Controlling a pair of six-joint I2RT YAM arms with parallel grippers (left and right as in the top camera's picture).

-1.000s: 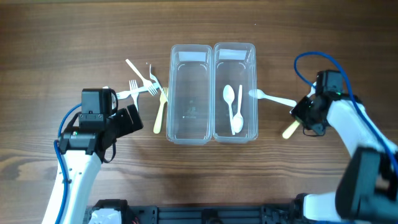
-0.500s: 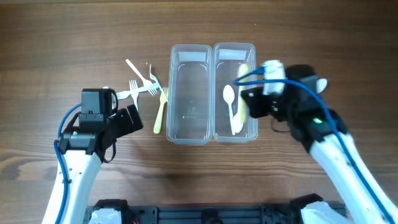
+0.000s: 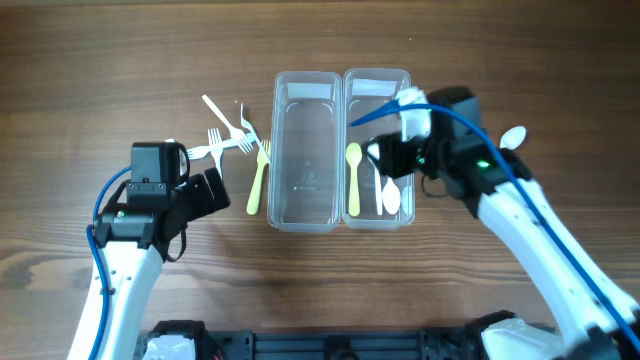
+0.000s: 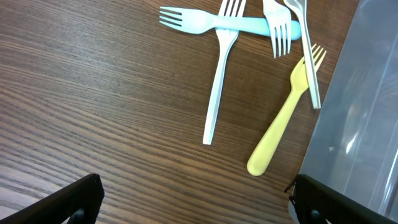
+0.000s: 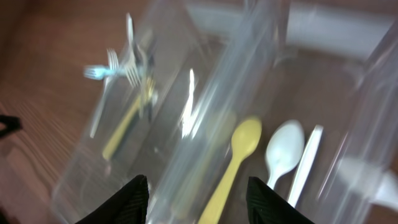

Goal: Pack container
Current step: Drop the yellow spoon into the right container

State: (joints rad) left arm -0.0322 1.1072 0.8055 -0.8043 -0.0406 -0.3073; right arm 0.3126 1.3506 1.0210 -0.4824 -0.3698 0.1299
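Two clear containers stand side by side, the left one empty, the right one holding a yellow spoon and white spoons. My right gripper hovers open over the right container. Its blurred wrist view shows the open jaws above the yellow spoon and a white spoon. My left gripper is open and empty, left of a yellow fork. In the left wrist view the open jaws are below the yellow fork.
White forks and a light blue fork lie crossed left of the containers; they also show in the left wrist view, white and blue. A white spoon lies on the table at the right.
My right arm swung from the table's right side to over the right container, and the yellow spoon it carried now lies inside. The left arm has not moved.
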